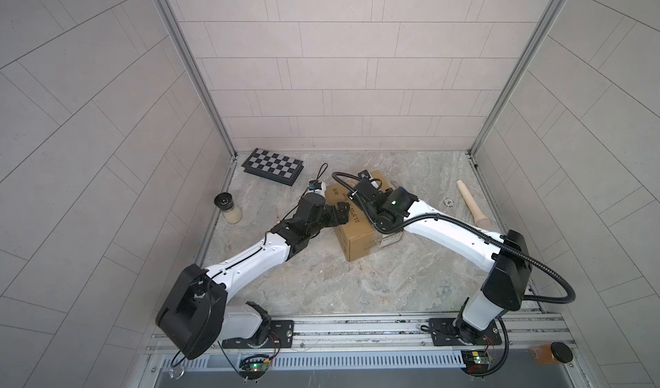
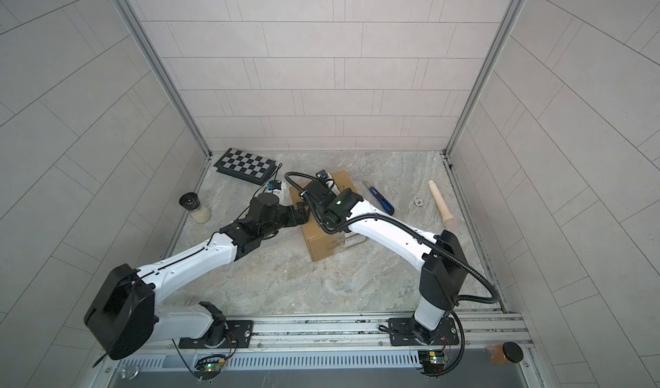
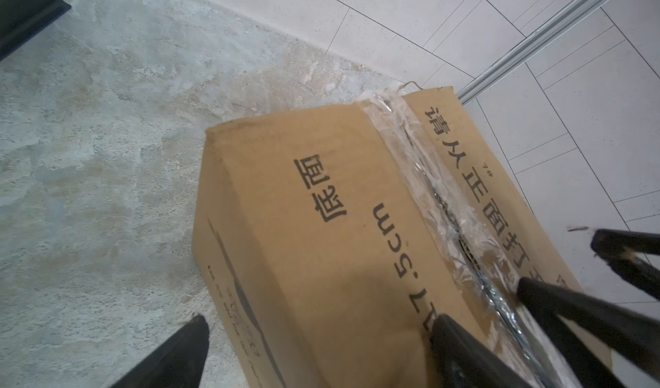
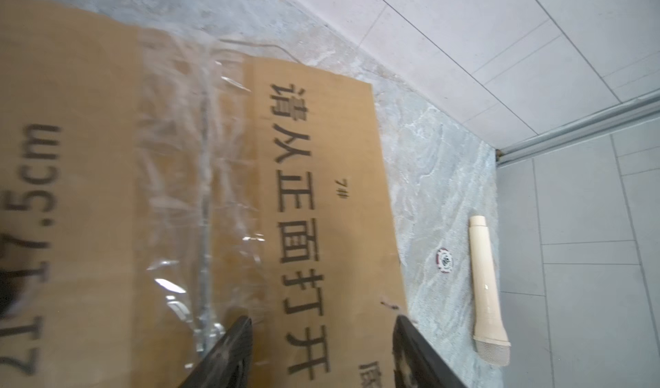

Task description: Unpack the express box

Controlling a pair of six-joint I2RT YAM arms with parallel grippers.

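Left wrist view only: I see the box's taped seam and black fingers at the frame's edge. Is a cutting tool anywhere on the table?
Observer: Yes, a blue utility knife lies loose just right of the express box.
Operator: Whose fingers are at the seam?
Observer: They belong to the right gripper: one at the tape, one at the flap outer edge.
Operator: Anything else on that side?
Observer: A cream handle and a round chip.

Your express box (image 3: 303,225) is matt corrugated cardboard, its seam under wrinkled glossy clear tape (image 3: 421,161); at its three o'clock, a smooth plastic-looking microphone (image 4: 485,286) lies on the mottled stone-look table (image 1: 357,289).
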